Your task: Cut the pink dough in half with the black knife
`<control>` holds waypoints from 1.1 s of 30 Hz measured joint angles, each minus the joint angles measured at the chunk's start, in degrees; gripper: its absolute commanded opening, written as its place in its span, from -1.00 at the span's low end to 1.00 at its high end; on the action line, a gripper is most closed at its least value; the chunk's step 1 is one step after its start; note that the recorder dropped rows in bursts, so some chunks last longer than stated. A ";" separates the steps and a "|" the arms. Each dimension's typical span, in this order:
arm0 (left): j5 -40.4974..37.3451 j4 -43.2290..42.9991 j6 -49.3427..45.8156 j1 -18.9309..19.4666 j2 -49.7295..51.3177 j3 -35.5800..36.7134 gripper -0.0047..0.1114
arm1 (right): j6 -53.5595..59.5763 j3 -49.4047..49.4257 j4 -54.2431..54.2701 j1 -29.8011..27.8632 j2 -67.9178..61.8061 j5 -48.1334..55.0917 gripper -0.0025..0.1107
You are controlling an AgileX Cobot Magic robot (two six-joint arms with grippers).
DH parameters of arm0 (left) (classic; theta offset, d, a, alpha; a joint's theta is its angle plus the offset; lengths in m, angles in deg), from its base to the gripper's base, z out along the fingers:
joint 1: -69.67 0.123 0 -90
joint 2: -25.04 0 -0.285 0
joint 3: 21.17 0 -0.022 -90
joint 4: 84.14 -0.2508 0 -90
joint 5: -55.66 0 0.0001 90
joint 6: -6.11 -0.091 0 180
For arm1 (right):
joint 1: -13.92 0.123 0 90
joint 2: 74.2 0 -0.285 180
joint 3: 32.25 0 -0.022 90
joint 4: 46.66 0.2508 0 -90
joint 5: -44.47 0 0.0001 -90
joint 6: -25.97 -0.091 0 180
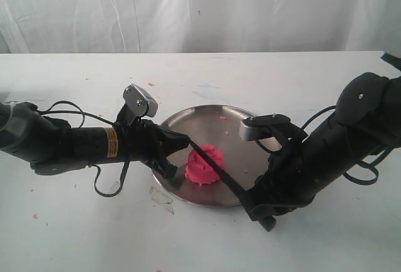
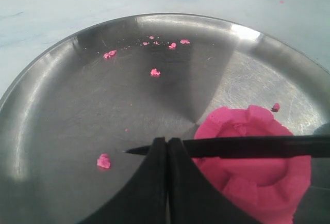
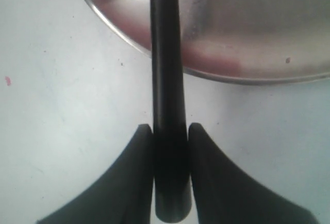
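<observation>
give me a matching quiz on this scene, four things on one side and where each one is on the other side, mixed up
Things:
1. pink dough
2. black knife
3. pink crumbs
4. steel plate

Places:
a. clamped in the jaws of the right gripper
b. scattered over the bare metal
c. resting on the white table
d. one lump on the plate, under the blade

Pairs: 1-d, 2-a, 3-b, 4-c

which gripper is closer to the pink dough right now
Left. The left gripper is over the plate right beside the pink dough, fingers shut by the black knife tip. The right gripper sits beyond the plate's rim, clamped on the knife's handle, farther away.
</observation>
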 measured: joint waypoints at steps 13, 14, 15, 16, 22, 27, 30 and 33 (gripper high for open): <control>3.52 -6.16 3.32 1.89 -11.91 0.00 -0.92 | -1.20 0.00 0.11 0.00 0.00 0.20 -0.96; 3.64 -6.28 3.57 1.89 -12.01 0.00 -0.92 | -1.32 0.00 0.11 0.00 0.00 0.20 -0.96; 3.64 -6.51 3.85 1.89 -11.76 0.00 -0.92 | -1.30 0.00 0.11 0.00 0.00 0.20 -0.96; 3.64 -5.95 4.08 1.89 -11.21 0.00 -0.92 | -1.33 0.00 0.11 0.00 0.00 0.20 -0.96; 4.36 2.85 4.08 1.89 -8.55 0.00 -0.92 | -1.44 0.00 0.11 0.00 0.00 0.20 -0.96; 9.15 4.74 4.08 1.89 -5.05 -0.22 -0.92 | -1.44 0.00 0.11 0.00 0.00 0.20 -0.96; 10.37 3.58 4.08 1.89 -2.56 -1.36 -0.92 | -1.44 0.00 0.11 0.00 0.00 0.20 -0.96; 10.53 1.07 4.22 1.89 -0.68 -2.93 -0.92 | -1.44 0.00 0.11 0.00 0.00 0.20 -0.96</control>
